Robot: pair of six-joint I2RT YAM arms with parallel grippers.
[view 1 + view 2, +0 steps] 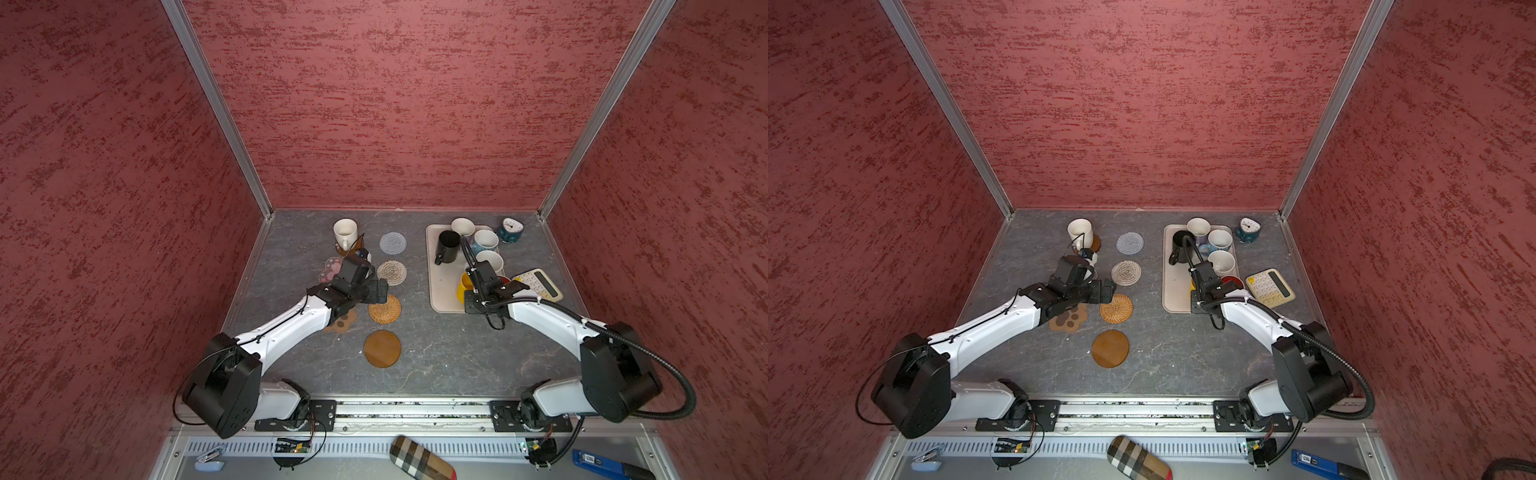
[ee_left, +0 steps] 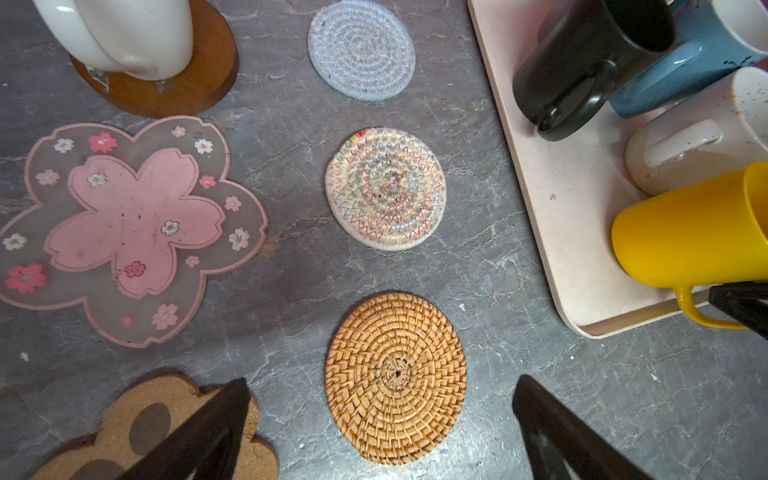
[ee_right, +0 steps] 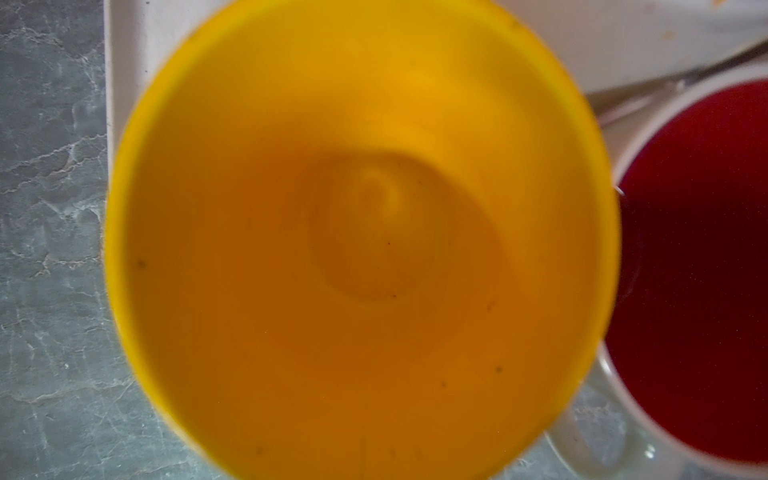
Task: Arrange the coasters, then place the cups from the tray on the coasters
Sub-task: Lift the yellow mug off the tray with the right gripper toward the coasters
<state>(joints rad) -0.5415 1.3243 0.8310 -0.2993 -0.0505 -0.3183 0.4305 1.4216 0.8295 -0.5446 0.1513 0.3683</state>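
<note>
The right jaws grip the yellow mug [image 2: 685, 237]; the left jaws gape empty. The plain brown coaster [image 1: 385, 309] lies nearest, leftward across the worktop [image 1: 436, 357].

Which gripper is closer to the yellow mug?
Right. The right gripper is shut on the handle of the yellow mug in the tray; the left gripper hangs open over the rattan coaster.
</note>
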